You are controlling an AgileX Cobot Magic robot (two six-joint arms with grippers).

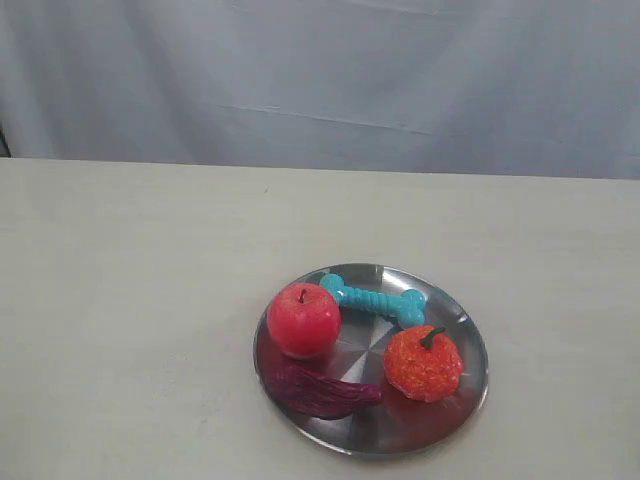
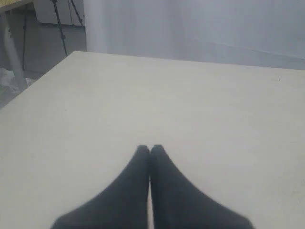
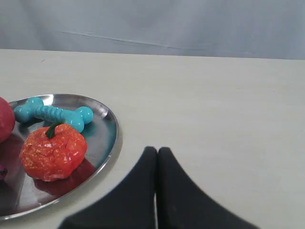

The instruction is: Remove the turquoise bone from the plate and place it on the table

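Note:
The turquoise bone (image 1: pixel 373 299) lies across the far side of the shiny silver plate (image 1: pixel 472 345), between the red apple and the orange fruit. The right wrist view shows the bone (image 3: pixel 53 114) on the plate (image 3: pixel 107 136) too. My right gripper (image 3: pixel 157 150) is shut and empty over bare table (image 3: pixel 214 109), a short way beside the plate's rim. Over bare table (image 2: pixel 167 95), with no object near it, my left gripper (image 2: pixel 149 148) is shut with nothing in it. Neither gripper shows in the exterior view.
On the plate also lie a red apple (image 1: pixel 303 319), a bumpy orange-red fruit (image 1: pixel 424 363) with a dark stem and a dark purple piece (image 1: pixel 320 391). A grey-white cloth (image 1: pixel 320 80) hangs behind the table (image 1: pixel 130 300). Table edge and tripod legs (image 2: pixel 62 28) show in the left wrist view.

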